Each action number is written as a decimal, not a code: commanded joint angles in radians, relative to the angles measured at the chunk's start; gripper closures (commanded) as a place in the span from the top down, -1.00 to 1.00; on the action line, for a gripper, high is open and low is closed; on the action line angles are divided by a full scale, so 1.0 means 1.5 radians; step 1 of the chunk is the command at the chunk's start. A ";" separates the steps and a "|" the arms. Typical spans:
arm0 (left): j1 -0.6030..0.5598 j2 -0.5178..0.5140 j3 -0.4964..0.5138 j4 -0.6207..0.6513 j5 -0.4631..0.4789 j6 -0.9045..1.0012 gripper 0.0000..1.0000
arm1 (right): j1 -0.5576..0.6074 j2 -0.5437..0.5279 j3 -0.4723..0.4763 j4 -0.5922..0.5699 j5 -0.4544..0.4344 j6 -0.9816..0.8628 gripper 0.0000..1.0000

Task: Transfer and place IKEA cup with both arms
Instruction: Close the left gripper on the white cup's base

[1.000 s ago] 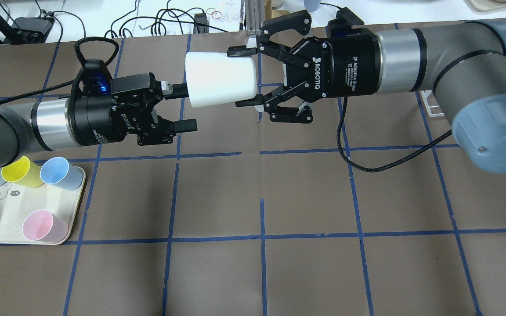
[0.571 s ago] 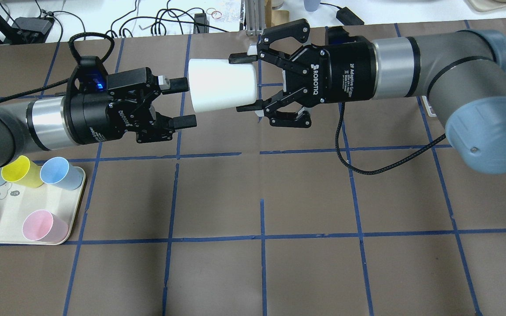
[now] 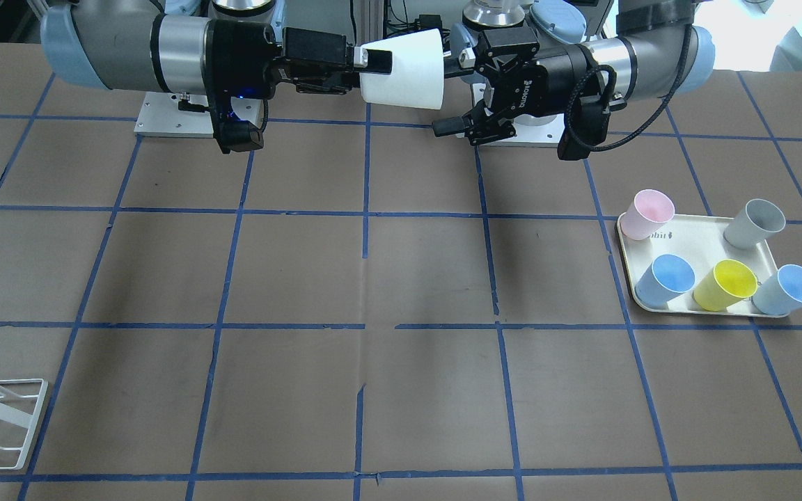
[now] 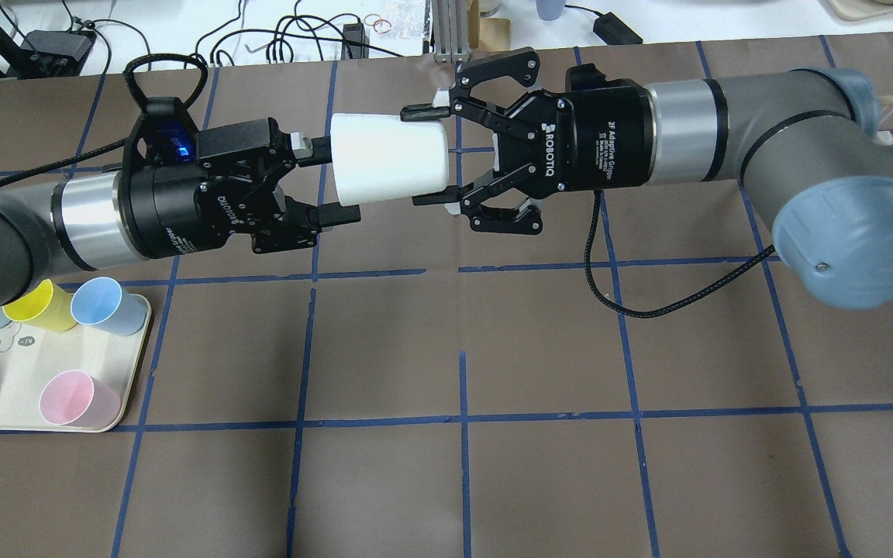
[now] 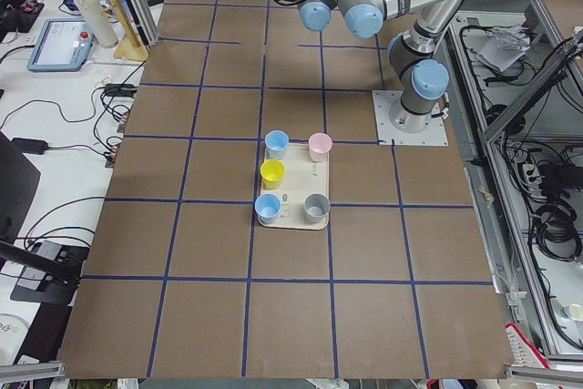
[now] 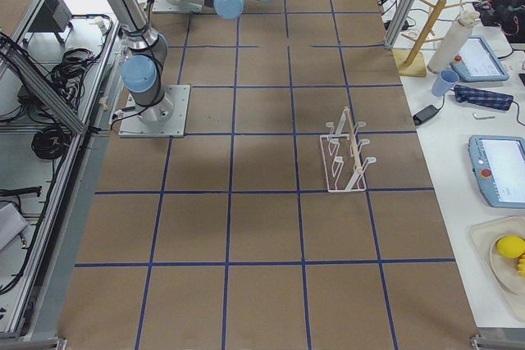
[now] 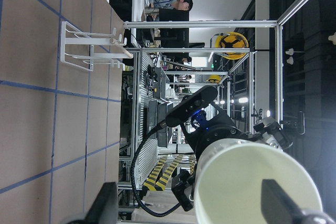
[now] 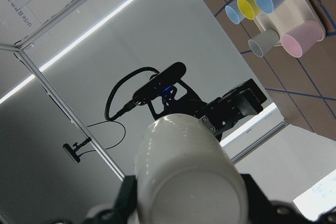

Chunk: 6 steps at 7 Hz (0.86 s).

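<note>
Overhead exterior: right gripper (image 4: 422, 156) fingers pinch the IKEA cup (image 4: 388, 159) by its base — likely light, slick, squashable; left gripper (image 4: 336, 182) fingers gape at its rim.

Grey left arm (image 4: 5, 232) and right arm (image 4: 787, 108), pale-blue joint caps (image 4: 842, 232); black right gripper (image 4: 421, 156) (white ROBOTIQ lettering), braided cable (image 4: 589, 240) just behind it.

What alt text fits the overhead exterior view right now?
Above the table, the right claw grips the off-white IKEA cup sideways by its base while the open left claw straddles its rim. A tray of coloured cups sits bottom left.
</note>
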 commanded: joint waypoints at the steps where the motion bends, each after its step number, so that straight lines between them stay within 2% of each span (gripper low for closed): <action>1: -0.008 0.005 0.002 0.001 -0.006 0.003 0.57 | 0.001 0.001 0.000 0.001 -0.002 0.003 -1.00; 4: -0.006 0.002 0.001 0.008 -0.005 0.007 -0.05 | 0.001 0.012 0.000 0.001 -0.001 0.007 -1.00; 6: -0.007 0.002 -0.001 0.008 -0.005 0.008 -0.20 | 0.001 0.013 -0.001 0.001 -0.001 0.012 -1.00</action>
